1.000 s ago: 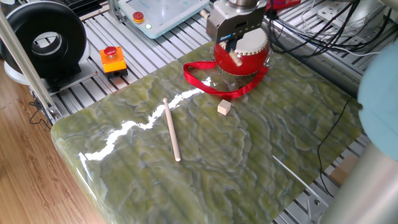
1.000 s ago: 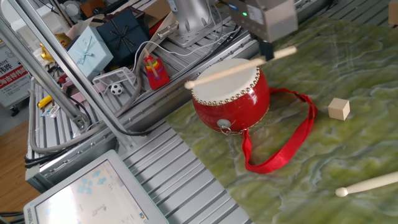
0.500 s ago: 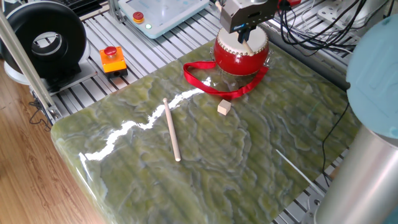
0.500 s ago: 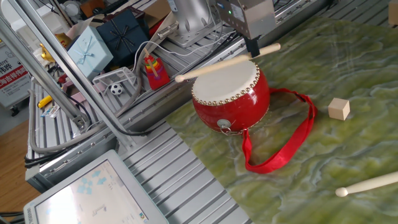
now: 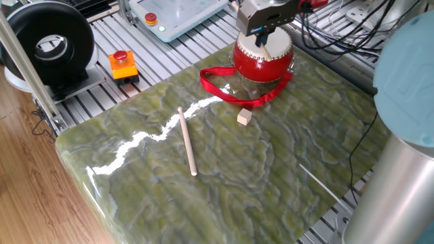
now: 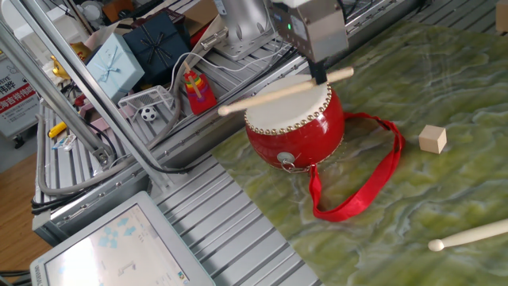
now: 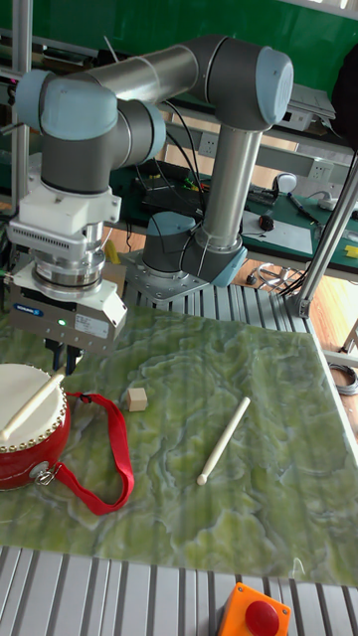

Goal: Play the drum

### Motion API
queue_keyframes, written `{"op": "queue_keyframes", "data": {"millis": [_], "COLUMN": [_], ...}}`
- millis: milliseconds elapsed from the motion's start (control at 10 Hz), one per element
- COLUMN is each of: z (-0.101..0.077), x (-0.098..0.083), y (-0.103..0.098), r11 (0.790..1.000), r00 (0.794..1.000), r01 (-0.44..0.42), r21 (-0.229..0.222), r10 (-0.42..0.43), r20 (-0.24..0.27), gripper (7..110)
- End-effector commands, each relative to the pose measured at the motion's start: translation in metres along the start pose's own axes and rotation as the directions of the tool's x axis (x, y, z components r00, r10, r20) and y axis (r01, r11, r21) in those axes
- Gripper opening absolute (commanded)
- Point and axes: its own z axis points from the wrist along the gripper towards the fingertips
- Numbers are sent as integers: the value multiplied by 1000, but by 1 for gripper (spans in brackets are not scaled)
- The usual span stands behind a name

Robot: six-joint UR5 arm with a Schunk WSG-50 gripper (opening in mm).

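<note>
Lying near the drum [image 6: 295,119]: wooden cube [image 6: 432,139], spare drumstick [image 5: 187,141]

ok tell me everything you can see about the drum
The drum is a small round barrel with a glossy red body, a cream-white skin top edged with a ring of small studs, and a metal ring on its side. A red ribbon strap trails loose across the green marbled table. The drum stands upright near the table's edge. The gripper holds a wooden drumstick across the skin; whether it touches is unclear.
</note>
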Motion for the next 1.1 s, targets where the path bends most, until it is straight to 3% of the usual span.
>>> {"op": "queue_keyframes", "data": {"millis": [0,100,500,1000], "z": [13,12,13,13], "x": [-16,-18,-4,4], "y": [6,2,9,7], "r11": [1000,999,1000,1000], "r00": [999,998,1000,999], "r01": [29,26,-1,7], "r21": [5,22,-10,-1], "r10": [-29,-27,1,-7], "r20": [46,54,-2,-35], "gripper": [7,7,7,7]}}
